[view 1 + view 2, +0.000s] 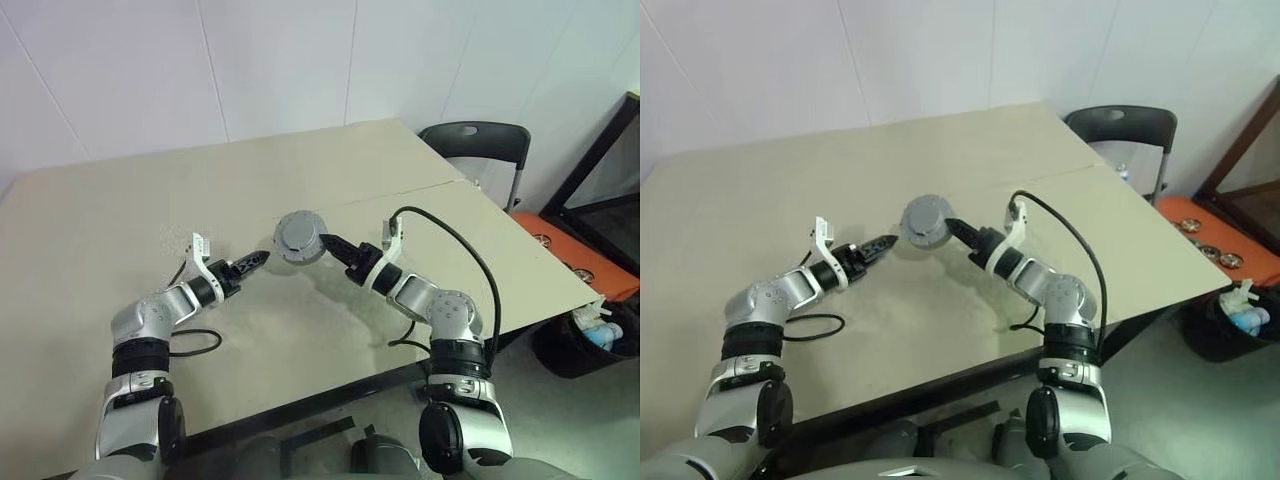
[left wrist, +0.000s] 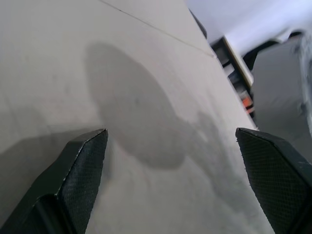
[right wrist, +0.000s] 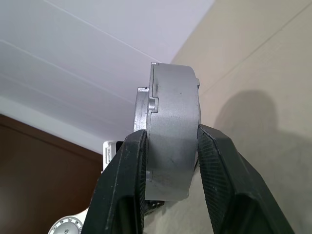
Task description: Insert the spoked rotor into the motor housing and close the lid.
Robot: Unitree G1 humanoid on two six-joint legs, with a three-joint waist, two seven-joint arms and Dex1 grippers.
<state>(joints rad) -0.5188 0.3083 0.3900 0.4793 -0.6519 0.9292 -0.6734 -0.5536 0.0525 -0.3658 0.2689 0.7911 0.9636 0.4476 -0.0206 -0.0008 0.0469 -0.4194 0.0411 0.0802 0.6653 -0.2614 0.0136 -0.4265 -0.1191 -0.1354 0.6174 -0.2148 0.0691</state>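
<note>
My right gripper (image 1: 326,241) is shut on the rim of the motor housing (image 1: 299,237), a round grey puck held just above the beige table (image 1: 120,230). A plain grey round face is turned up toward me. In the right wrist view the housing (image 3: 174,97) stands edge-on between the two fingers, with a thinner grey plate (image 3: 142,106) flush against one face; I cannot tell if that plate is the lid. The spoked rotor is hidden. My left gripper (image 1: 258,261) hovers open a short way left of the housing, nothing between its fingers (image 2: 84,161).
A black folding chair (image 1: 478,139) stands past the table's far right corner. An orange box (image 1: 575,255) and a dark bin of bottles (image 1: 590,338) sit on the floor to the right. The table's front edge (image 1: 300,400) runs close under my arms.
</note>
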